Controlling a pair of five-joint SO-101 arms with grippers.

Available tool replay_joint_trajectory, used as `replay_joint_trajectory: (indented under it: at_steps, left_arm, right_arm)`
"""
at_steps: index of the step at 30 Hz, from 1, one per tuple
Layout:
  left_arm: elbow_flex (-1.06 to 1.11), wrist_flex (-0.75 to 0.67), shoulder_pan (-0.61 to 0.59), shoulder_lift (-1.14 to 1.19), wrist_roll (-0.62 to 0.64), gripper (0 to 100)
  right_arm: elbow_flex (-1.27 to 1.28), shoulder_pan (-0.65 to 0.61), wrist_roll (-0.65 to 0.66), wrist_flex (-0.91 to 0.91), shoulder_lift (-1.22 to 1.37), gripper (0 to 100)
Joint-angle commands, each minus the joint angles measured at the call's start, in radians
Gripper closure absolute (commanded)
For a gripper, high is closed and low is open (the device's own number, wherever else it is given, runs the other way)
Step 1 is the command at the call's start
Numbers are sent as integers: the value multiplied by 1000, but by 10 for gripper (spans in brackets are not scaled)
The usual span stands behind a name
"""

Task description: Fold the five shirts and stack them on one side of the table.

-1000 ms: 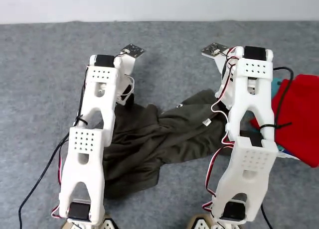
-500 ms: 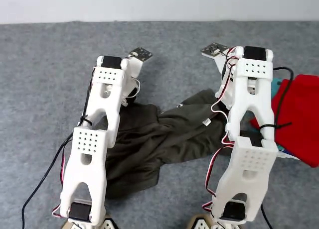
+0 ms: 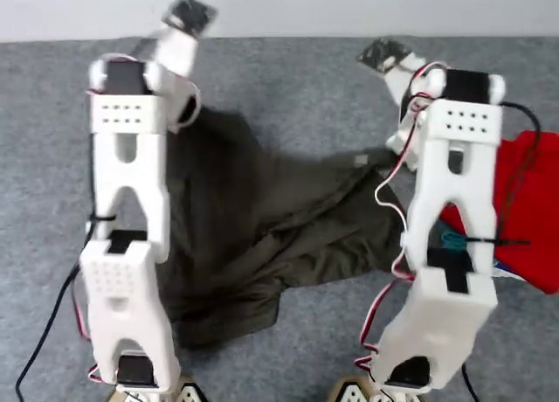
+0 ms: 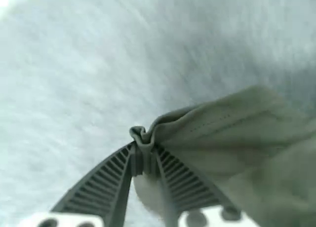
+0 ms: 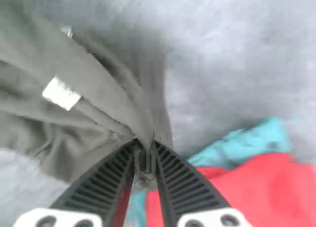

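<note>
A dark olive shirt (image 3: 262, 227) lies crumpled across the middle of the grey carpeted table. My left gripper (image 4: 144, 155) is shut on a bunched edge of the olive shirt (image 4: 232, 133), held up off the carpet at the far left. My right gripper (image 5: 143, 155) is shut on another edge of the olive shirt (image 5: 89, 113), near its white tag (image 5: 60, 94). In the high view the left arm (image 3: 131, 175) stretches far back and the right arm (image 3: 454, 183) stands to the right of the shirt.
A red shirt (image 3: 528, 210) lies at the right edge on top of a teal one (image 5: 247, 140). Bare grey carpet (image 3: 297, 79) spreads behind and to the left of the olive shirt. Cables hang along both arms.
My left arm has swung away toward the far left, pulling its corner of the olive shirt out and spreading the cloth. The right arm has shifted slightly, still holding its edge.
</note>
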Motion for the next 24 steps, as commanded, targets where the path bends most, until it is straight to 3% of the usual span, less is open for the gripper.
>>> replay_joint_trajectory:
  at_steps: [1, 8, 15, 21, 24]
  left_arm:
    - [-8, -55, -5, -256, -11, 987]
    - [-8, -170, -3, -559, -12, 987]
    - [-7, -293, 0, -804, -23, 987]
    - [-7, -301, -2, -980, -120, 987]
    - [-4, -298, -9, -1056, -149, 987]
  right_arm:
    - [-58, 2, 9, -58, -199, 988]
    - [-58, 2, 12, -147, -461, 988]
    - [-58, 4, 104, -286, -673, 988]
    - [-58, 7, 189, -300, -831, 988]
    - [-58, 71, 218, -298, -908, 988]
